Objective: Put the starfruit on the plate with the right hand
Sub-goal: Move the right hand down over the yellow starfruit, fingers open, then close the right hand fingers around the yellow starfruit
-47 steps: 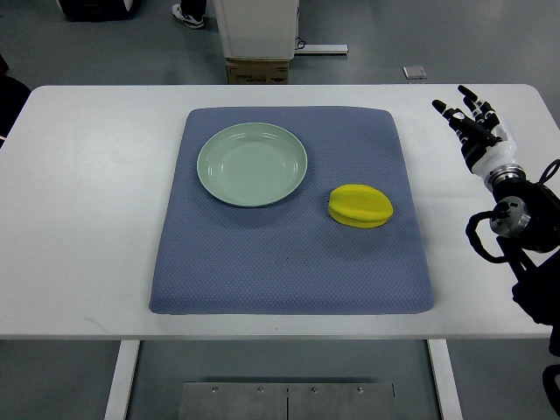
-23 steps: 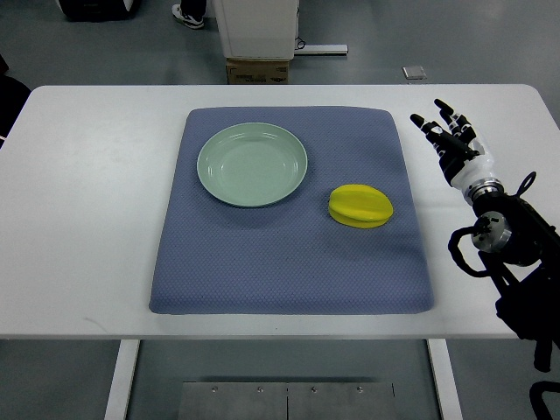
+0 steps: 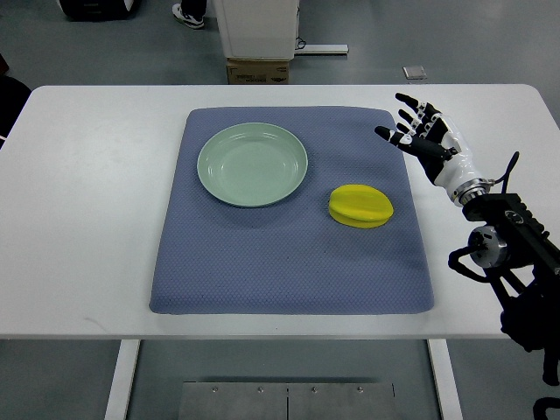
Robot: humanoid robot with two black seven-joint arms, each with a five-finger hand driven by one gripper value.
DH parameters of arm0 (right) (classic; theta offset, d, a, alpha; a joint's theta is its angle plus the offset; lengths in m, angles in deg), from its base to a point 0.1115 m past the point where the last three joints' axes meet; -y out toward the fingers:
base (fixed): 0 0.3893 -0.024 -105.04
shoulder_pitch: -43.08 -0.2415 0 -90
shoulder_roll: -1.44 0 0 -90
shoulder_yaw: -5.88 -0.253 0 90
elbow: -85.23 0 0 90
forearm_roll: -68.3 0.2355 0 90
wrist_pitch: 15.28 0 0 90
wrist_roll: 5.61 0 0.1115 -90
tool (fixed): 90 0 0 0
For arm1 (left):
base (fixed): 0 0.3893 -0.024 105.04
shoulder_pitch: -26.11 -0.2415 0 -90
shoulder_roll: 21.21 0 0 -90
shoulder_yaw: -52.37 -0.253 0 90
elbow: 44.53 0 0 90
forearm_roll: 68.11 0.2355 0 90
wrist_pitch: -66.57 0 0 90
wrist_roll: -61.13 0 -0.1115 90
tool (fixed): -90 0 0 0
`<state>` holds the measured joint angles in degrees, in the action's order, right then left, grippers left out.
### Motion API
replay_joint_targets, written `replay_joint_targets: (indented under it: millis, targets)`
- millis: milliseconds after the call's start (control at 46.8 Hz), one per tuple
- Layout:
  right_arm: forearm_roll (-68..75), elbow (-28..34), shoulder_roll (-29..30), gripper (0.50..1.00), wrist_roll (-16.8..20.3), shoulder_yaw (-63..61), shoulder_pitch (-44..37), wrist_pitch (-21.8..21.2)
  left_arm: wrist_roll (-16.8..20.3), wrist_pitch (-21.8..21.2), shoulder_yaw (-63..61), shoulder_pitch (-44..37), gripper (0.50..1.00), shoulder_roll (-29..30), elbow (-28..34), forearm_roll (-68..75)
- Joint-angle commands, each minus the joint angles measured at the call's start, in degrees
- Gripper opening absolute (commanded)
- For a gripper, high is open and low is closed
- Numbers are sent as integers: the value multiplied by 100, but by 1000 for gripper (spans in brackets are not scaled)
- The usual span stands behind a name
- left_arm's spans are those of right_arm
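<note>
1. The plate (image 3: 252,164) sits empty on the far left part of the blue mat (image 3: 289,262), which lies on the white table (image 3: 87,219). Nothing about it has changed over the last second.

2. The starfruit (image 3: 360,206) lies on the mat to the right of the plate and a little nearer the robot, apart from the rim. It has not been touched or shifted.

3. The right hand (image 3: 426,140) has swung in from the table's right side and now hovers over the mat's right edge, beyond the starfruit and to its right. A second ago it was well out over bare table. Its fingers (image 3: 404,99) are spread, holding nothing.

4. This reads as the start of the reach: the hand is closing on the fruit but remains clear of it. It likely needs to come nearer and lower before the fingers can wrap around the fruit.

5. The left hand is out of view.
</note>
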<state>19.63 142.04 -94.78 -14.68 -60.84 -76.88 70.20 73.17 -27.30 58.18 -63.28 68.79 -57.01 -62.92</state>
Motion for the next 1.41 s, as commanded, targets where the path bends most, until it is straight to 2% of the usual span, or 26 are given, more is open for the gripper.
replay_joint_targets:
  millis: [0,192,406,555,1047,1388]
  targets:
    - [-300,137,-160,1000,2,1,61,-294,0,0,-1,1,1000,0,0,0]
    - [-783,374,-467,1000,2,54,78,-909,0,0,-1,1,1000,0,0,0]
    - [-1215,497,-766,1000,-7,300,70,-1402,0,0,-1,1,1000,0,0,0]
    - [-1250,550,-1170,1000,-77,897,-18,-1420,0,0,-1,1,1000,0,0,0]
    - [-1452,515,-1584,998,-156,2040,-466,-1358,0,0,8,1,1000,0,0,0]
    - [-1478,427,-1566,998,-156,2752,-669,-928,0,0,-1,1,1000,0,0,0]
